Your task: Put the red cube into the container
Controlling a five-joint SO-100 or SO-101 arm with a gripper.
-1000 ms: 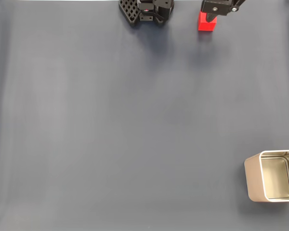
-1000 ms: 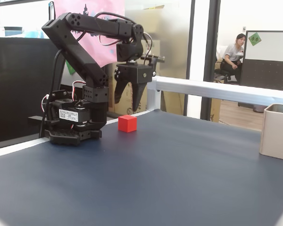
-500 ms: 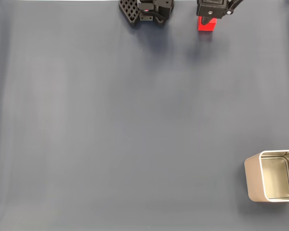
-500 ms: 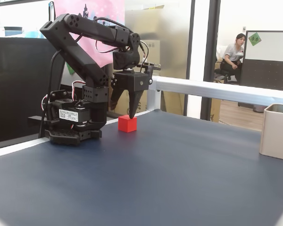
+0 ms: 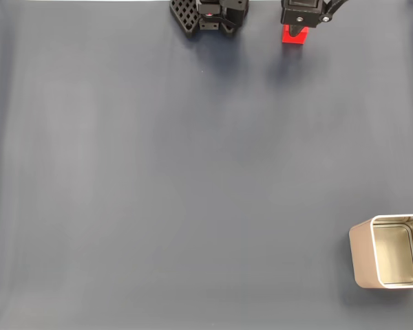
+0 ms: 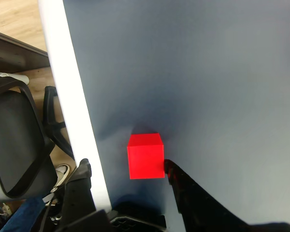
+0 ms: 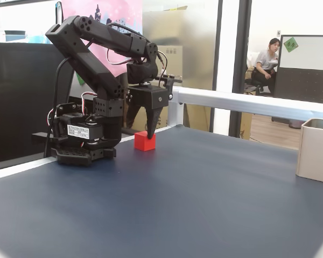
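While the arm bends down at the far edge of the dark blue counter (image 5: 193, 172), its jaws stand spread wide, one to either side of the red cube (image 6: 145, 155). In the wrist view the cube rests flat on the counter with the right-hand finger (image 6: 183, 188) just beside, perhaps touching, its lower right corner, and the other finger (image 6: 79, 181) well off to the left, over the white rail (image 6: 72, 106) that edges the counter; the cube therefore sits nearer one finger than the other and is not clamped. The side-on fixed view shows the gripper (image 7: 142, 129) lowered over the red cube (image 7: 144, 141), fingertips about level with its top, next to the arm's base (image 7: 81, 145). In the fixed view from above, the cube (image 5: 294, 36) peeks out beneath the gripper at the top edge, and the container (image 5: 361, 258) stands open-mouthed, well apart, at the lower right corner.
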